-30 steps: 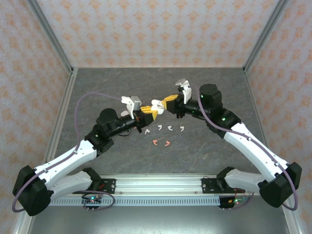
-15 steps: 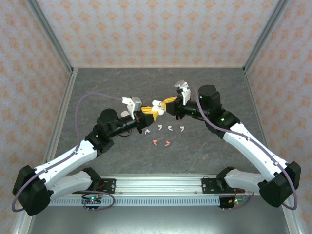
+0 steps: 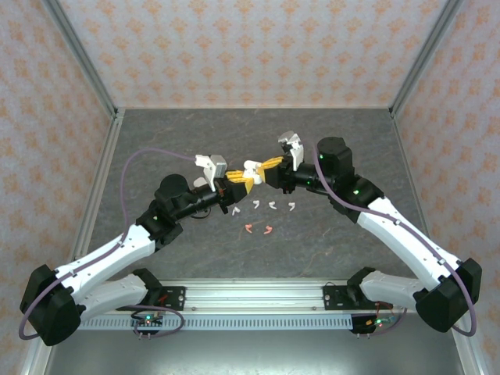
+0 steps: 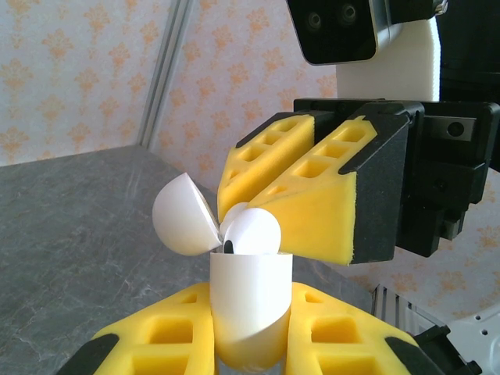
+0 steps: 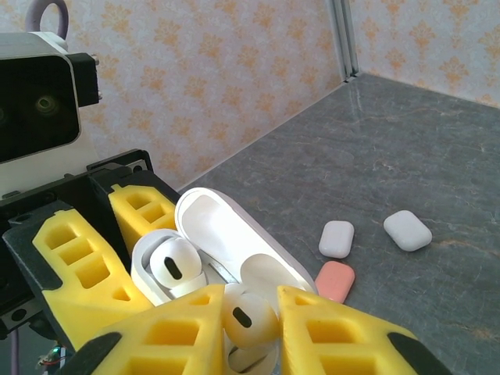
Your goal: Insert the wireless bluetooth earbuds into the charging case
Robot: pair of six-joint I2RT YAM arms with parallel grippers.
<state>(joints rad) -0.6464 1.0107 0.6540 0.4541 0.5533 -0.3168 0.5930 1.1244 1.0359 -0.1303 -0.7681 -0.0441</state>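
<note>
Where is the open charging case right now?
Top view, mid-table: the open charging case is clamped in the left end effector, and the right end effector holds an earbud at its mouth.

Loose earbuds (image 3: 263, 206) strewn mid-table, far half of table (image 3: 234, 133) open, walls (image 3: 62, 117) flanking

Nothing legible.
I can make out no text, label, brand or number from my station.
</note>
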